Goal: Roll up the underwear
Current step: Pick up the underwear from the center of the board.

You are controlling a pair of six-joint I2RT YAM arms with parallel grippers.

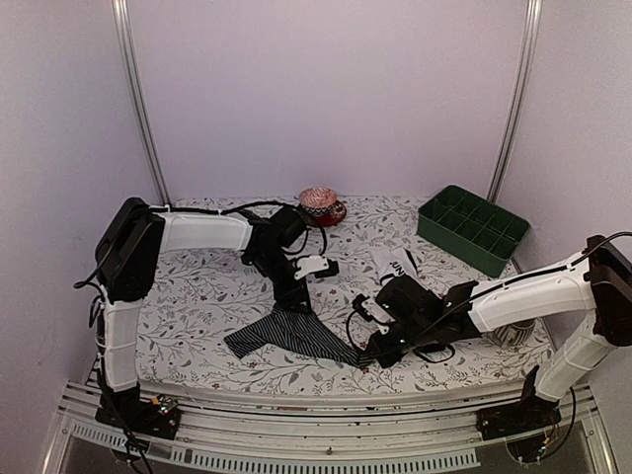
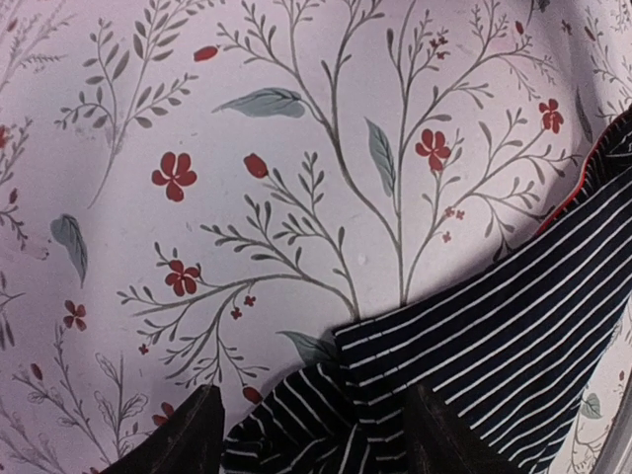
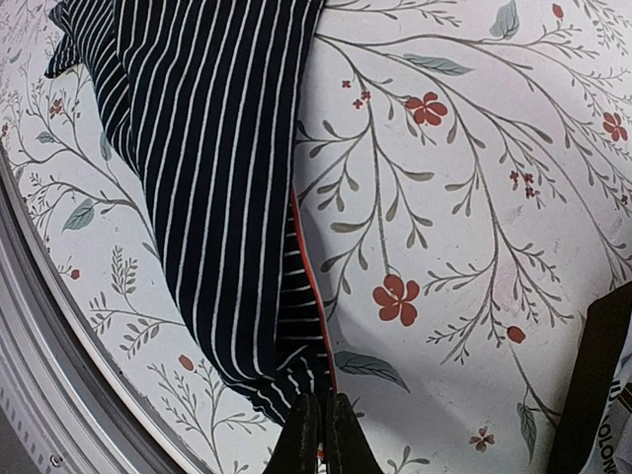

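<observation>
White arms (image 1: 202, 232), black joints (image 1: 128, 247), apparently cabled

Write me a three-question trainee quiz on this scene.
1. True or false: the right pincer is shut on a corner of the striped briefs.
2. The white briefs lie: A) in the tray; B) on the table, outside the tray; C) under the striped briefs.
3. Which pincer stands open astride the striped briefs' edge?
Key: 1 true; 2 B; 3 the left pincer.
</observation>
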